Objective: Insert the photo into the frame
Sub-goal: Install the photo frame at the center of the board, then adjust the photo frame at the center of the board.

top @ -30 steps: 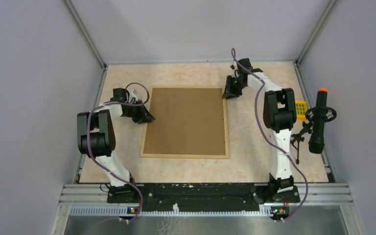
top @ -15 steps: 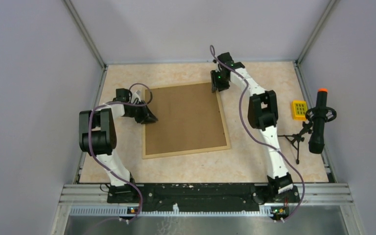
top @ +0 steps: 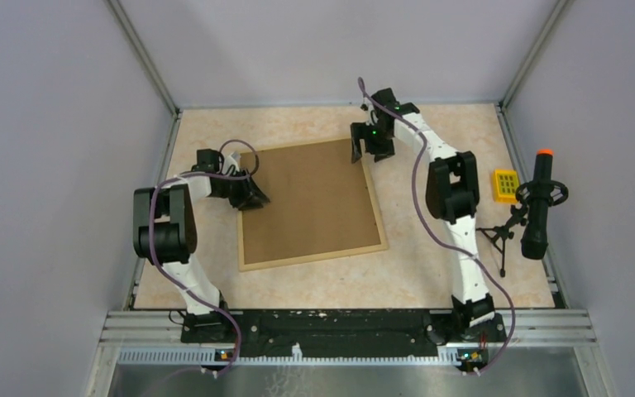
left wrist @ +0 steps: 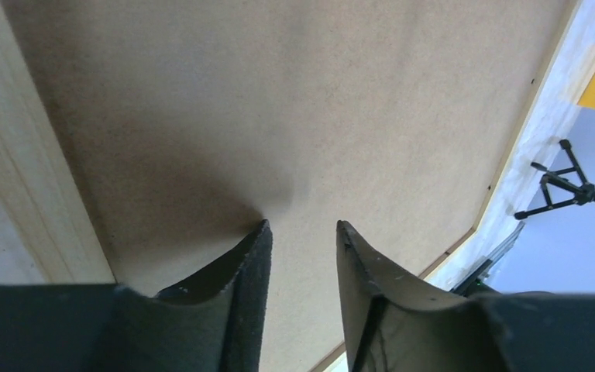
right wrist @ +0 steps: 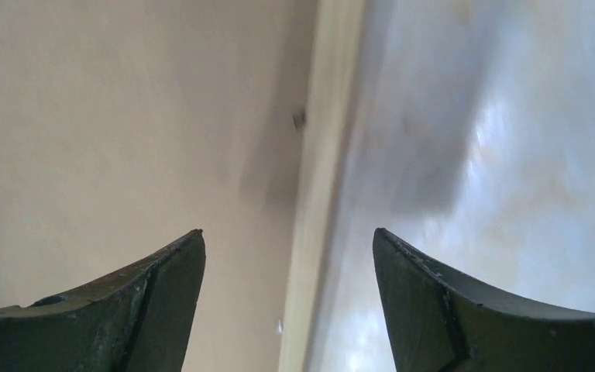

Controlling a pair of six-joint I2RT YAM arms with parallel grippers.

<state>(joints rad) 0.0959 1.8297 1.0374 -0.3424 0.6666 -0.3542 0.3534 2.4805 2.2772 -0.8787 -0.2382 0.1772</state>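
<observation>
Working the face-down frame (top: 312, 256), left gripper (left wrist: 302, 226) barely open, empty, right gripper (right wrist: 287, 232) wide astride its moulding toward the desk's (top: 298, 124) far edge; next, likely lifting out backing board (top: 310, 203).

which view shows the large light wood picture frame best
The top external view: the whole large light wood picture frame shows, all four sides around the brown backing board. The left wrist view shows only one moulding strip and a far edge; the right wrist, one blurred strip.
</observation>
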